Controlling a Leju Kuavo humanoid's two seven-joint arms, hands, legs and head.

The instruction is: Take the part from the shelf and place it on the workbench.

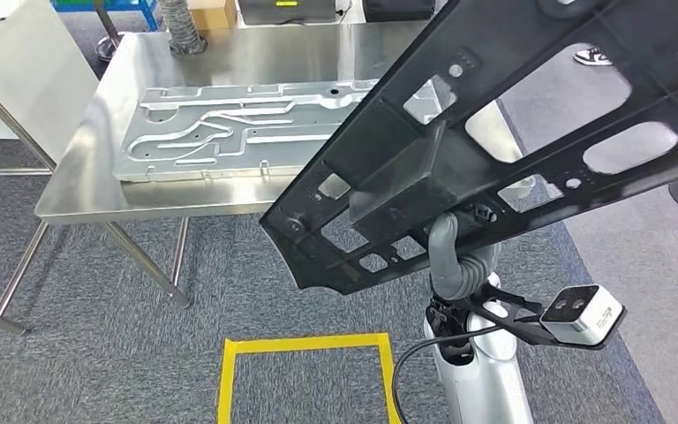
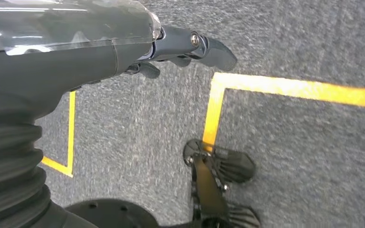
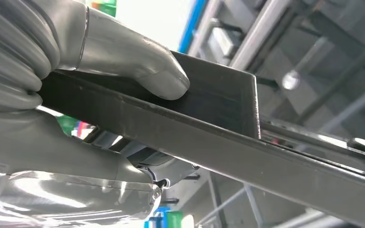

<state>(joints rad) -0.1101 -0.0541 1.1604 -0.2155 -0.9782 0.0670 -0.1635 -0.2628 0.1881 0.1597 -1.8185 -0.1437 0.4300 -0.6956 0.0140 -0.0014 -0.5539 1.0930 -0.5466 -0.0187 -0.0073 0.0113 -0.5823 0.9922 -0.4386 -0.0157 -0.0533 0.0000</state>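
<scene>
- Workbench (image 1: 88, 190): stainless steel, ahead and to the left in the head view, standing on grey carpet (image 1: 97, 353).
- Black part (image 1: 494, 124): long flat frame with cut-out windows, held up in the air and tilted, running from upper right down to lower centre. Its lower end hangs over the carpet just off the workbench's near edge; it is not on the bench.
- Aluminium plate (image 1: 229, 132): ribbed, silver, lying flat on the workbench top, beyond the black part.
- Yellow tape square (image 1: 305, 344): marked on the carpet in front of the robot; corners also visible in the left wrist view.
- Right hand (image 3: 100, 52): gripping the black part's edge, thumb (image 3: 161, 76) pressed on one face, remaining fingers wrapped under the other side. In the head view it sits beneath the part, mostly hidden.
- Left hand (image 2: 180, 47): hanging over the carpet, holding nothing, dark fingers (image 2: 214, 50) stretched out rather than curled.
</scene>
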